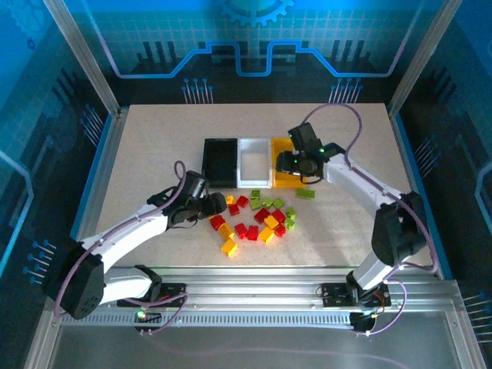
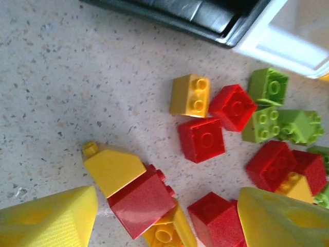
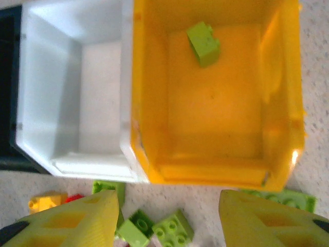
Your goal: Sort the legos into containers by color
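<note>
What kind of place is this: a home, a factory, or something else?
Probably a robot test cell in a lab: a left arm and right arm bolted to a metal rail, aluminium frame posts around the table, and blue circuit-pattern wall panels.

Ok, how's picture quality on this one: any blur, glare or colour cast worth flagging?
Top external: blue cast off the backdrop, table evenly lit. Left wrist: bricks sharp, near jaws blurred, sheen on the black bin. Right wrist: soft throughout, small glare on the yellow bin rim.
</note>
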